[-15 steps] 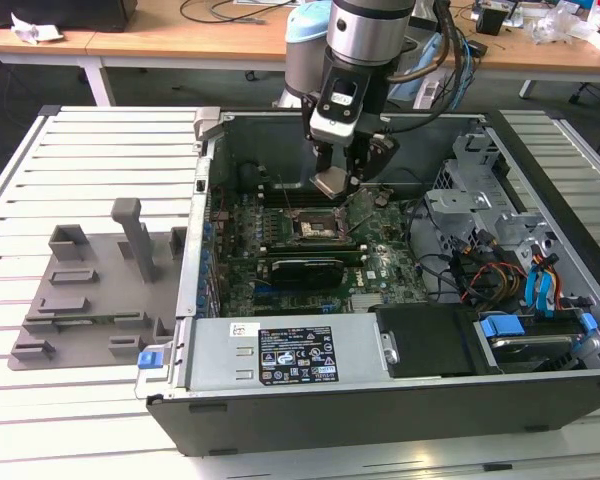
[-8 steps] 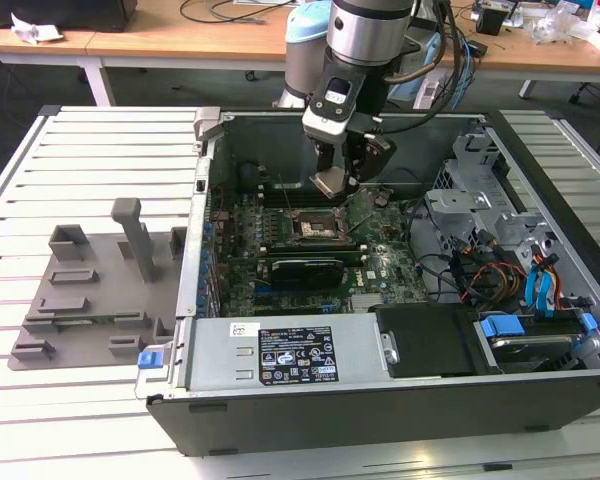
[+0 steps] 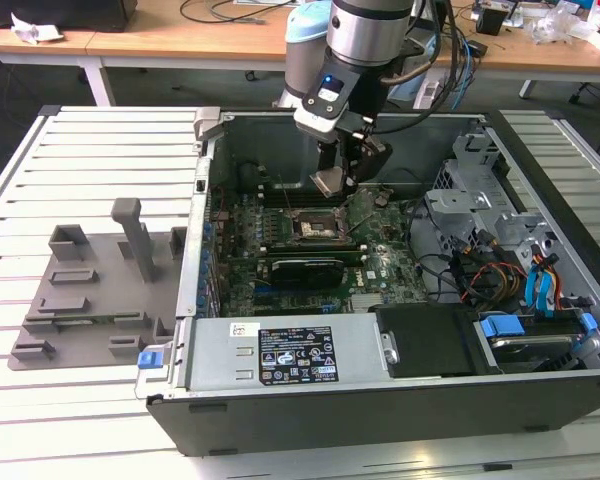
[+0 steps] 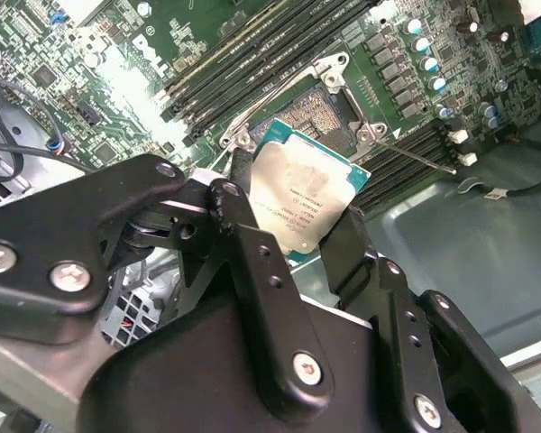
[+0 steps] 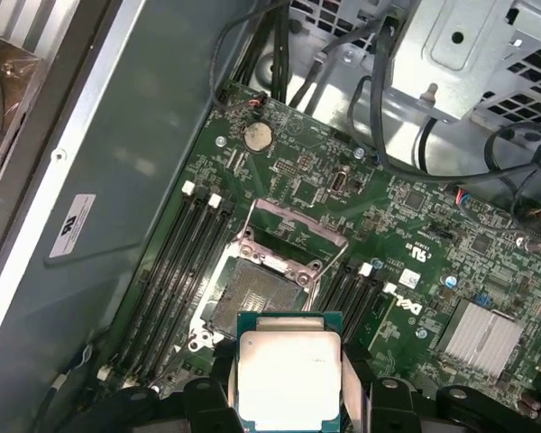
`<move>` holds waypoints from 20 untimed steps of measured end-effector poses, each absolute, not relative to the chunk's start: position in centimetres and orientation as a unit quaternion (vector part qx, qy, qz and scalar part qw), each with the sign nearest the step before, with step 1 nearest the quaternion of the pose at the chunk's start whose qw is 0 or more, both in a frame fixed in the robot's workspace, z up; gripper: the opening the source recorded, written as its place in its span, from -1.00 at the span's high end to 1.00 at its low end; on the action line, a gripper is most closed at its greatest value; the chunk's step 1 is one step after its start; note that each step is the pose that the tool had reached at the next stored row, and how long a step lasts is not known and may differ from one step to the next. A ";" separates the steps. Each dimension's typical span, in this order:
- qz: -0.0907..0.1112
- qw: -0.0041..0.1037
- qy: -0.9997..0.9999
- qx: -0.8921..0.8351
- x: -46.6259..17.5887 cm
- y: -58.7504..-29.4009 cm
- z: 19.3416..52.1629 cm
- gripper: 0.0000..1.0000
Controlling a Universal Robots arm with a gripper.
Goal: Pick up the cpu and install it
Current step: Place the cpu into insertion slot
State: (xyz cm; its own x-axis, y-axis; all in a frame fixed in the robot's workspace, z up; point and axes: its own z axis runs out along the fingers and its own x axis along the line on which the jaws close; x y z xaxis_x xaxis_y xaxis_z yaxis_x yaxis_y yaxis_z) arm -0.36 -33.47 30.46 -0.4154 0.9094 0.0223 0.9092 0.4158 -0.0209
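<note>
End effector (image 4: 298, 239) clamps the cpu (image 5: 288, 374) by its edges near the open socket (image 5: 252, 302); keeping it level and square matters.

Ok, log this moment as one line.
gripper: jaws shut on cpu | cpu: held in the air over motherboard socket | motherboard socket: empty | install: not yet done
</note>
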 end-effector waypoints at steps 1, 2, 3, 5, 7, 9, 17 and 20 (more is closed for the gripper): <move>0.003 0.015 -0.840 -0.543 -0.4 -33.5 30.5 -0.09; 0.003 0.015 -0.837 -0.548 -0.4 -33.5 30.5 -0.09; 0.003 0.015 -0.834 -0.552 -0.4 -33.5 30.5 -0.09; 0.002 0.015 -0.828 -0.560 -0.4 -33.5 30.5 -0.09; 0.002 0.015 -0.823 -0.567 -0.4 -33.5 30.5 -0.09; 0.002 0.015 -0.818 -0.575 -0.4 -33.5 30.4 -0.09; 0.002 0.015 -0.804 -0.595 -0.4 -33.5 30.4 -0.09; 0.002 0.015 -0.797 -0.603 -0.4 -33.5 30.4 -0.09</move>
State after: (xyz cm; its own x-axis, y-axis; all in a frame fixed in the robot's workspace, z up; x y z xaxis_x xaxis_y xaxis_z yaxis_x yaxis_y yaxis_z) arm -0.36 -33.47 30.45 -0.2712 0.9623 0.0221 0.9622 0.2717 -0.0210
